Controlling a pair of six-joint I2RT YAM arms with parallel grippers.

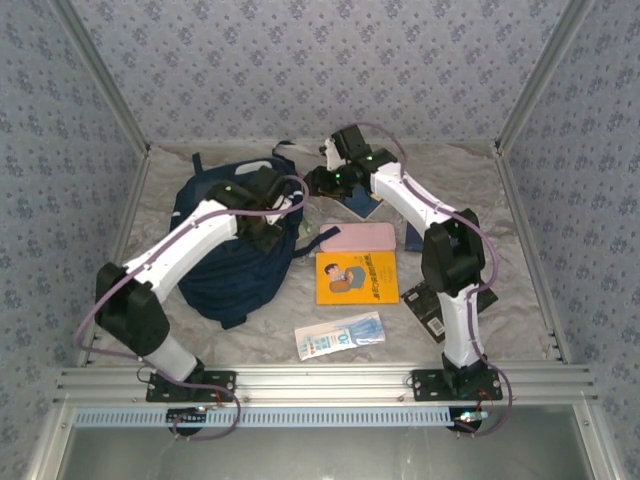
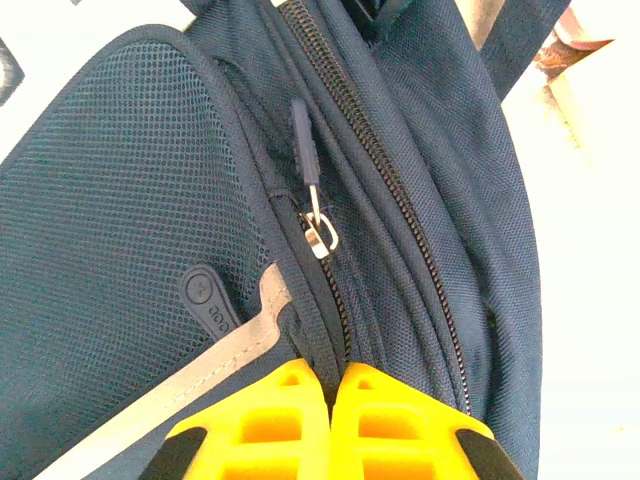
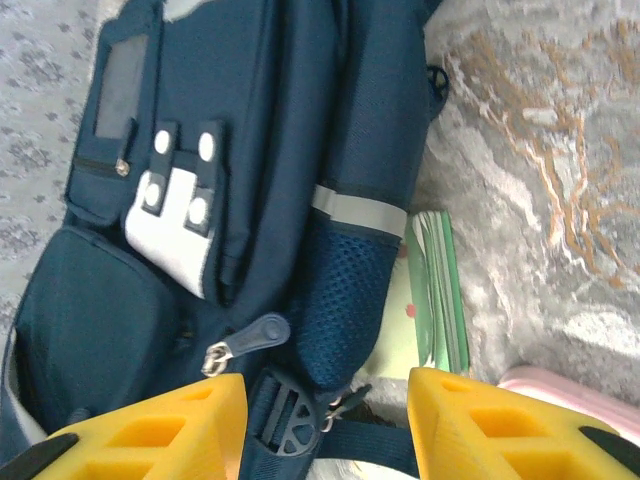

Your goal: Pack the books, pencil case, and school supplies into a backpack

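Observation:
The navy backpack [image 1: 225, 265] lies at the left of the table. My left gripper [image 2: 335, 378] is shut on a fold of its fabric beside a zip, just below the metal slider [image 2: 320, 238]. From above, that left gripper [image 1: 288, 220] sits at the bag's right edge. My right gripper [image 3: 325, 405] is open, with the bag's strap buckle [image 3: 285, 420] between its fingers, untouched. A pale green notepad [image 3: 440, 290] lies against the bag's side. The pink pencil case [image 1: 358, 238], orange book [image 1: 357, 277] and white-and-blue packet [image 1: 340, 335] lie on the table.
A navy book [image 1: 362, 205] lies below the right gripper [image 1: 316, 182]. A black book [image 1: 432, 308] is partly under the right arm near its base. Patterned walls and metal rails [image 1: 525, 230] close in the crinkled grey table cover [image 1: 500, 290].

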